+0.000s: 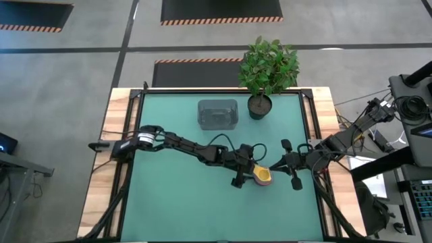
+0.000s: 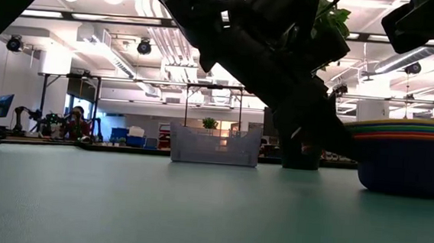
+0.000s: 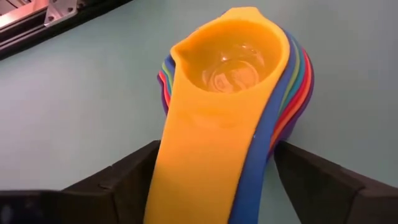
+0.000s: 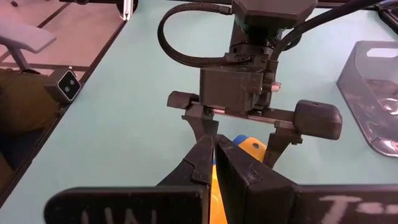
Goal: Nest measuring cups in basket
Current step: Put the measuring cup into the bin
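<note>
the left tool reaches across the green table to its middle, fingers spread wide on either side of the nested measuring cups. the left wrist view shows the fanned handles, yellow uppermost and blue under it, running back between the two dark fingers with a gap showing only on the right, so nothing is gripped yet.

the stack sits on the table between the two tools, well short of the basket near the far edge, which in turn stands beside the potted plant. in the low view the cups rest flat, rims layered in coloured bands.

the right tool comes in from the other side with its fingers pressed together; in its wrist view they point at the yellow handle and the left tool straddling it, though whether they touch the handle cannot be told.

the cups look light, thin and stiff, smooth plastic that is likely slippery, and only loosely nested, so a tilt could slide them apart. the bundled handles seem the better hold: pinching them flat, close to the bowls, should keep the stack together.
</note>
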